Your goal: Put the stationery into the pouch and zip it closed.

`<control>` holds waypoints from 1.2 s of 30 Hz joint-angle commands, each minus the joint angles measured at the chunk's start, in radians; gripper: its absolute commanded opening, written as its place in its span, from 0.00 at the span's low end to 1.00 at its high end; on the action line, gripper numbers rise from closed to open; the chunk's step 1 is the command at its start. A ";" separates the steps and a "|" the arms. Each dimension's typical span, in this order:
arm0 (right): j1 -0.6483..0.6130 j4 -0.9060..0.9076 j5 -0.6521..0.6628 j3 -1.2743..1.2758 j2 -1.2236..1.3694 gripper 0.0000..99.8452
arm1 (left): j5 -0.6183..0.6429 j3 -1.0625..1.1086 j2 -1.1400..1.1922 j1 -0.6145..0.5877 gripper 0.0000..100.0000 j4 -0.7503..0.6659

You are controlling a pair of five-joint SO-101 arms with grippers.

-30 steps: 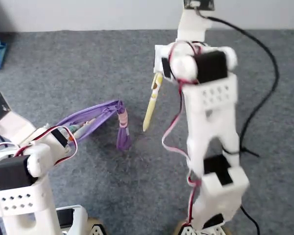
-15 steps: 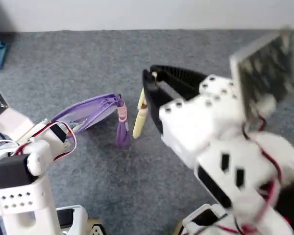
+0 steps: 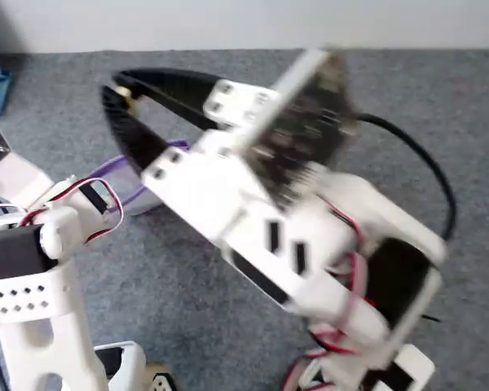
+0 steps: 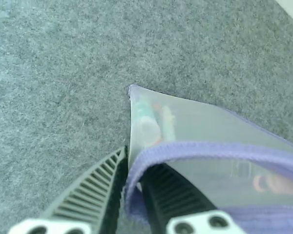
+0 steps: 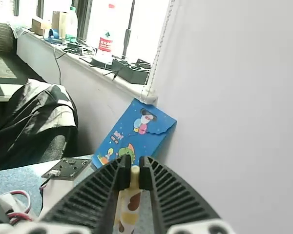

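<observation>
Translucent purple-edged pouch [image 4: 210, 131] held some items but sat unzipped, left claw [image 4: 133, 165] clenched on its rim, while right claw [image 5: 134, 163] gripped a yellow spotted pen [image 5: 128, 207] aloft, not yet inserted.

The setting is an office or lab workroom: beyond the right gripper [image 5: 131, 165], a windowsill [image 5: 78, 64] carries bottles [image 5: 106, 41], boxes [image 5: 39, 24] and cabled power adapters [image 5: 132, 70], a dark jacket [image 5: 34, 117] is draped below it, and grey carpet covers the table [image 3: 187, 326].
</observation>
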 commanded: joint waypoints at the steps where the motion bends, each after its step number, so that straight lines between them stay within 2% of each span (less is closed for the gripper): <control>1: -0.008 -0.045 0.012 0.002 0.065 0.01 | 0.026 -0.036 0.018 -0.003 0.01 0.018; 10: 0.038 -0.002 0.028 0.002 0.237 0.01 | 0.026 -0.039 0.018 -0.009 0.01 0.017; 15: 0.058 0.097 0.072 -0.003 0.265 0.02 | 0.026 -0.039 0.018 -0.009 0.01 0.017; 17: 0.054 0.165 0.084 -0.003 0.251 0.10 | 0.026 -0.039 0.018 -0.009 0.01 0.017; 20: 0.045 0.251 0.083 -0.003 0.216 0.28 | 0.026 -0.039 0.018 -0.009 0.01 0.017; 22: 0.044 0.285 0.081 -0.003 0.193 0.36 | 0.026 -0.039 0.018 -0.009 0.01 0.017; 25: 0.058 0.315 0.077 -0.003 0.154 0.33 | 0.026 -0.038 0.018 -0.009 0.01 0.017; 30: 0.193 0.417 -0.021 0.000 0.127 0.23 | 0.031 -0.036 0.018 -0.009 0.01 0.017; 32: 0.240 0.518 -0.075 0.003 0.127 0.22 | 0.032 -0.036 0.018 -0.009 0.01 0.017; 36: 0.295 0.519 -0.143 0.100 0.088 0.22 | 0.032 -0.036 0.018 -0.009 0.01 0.017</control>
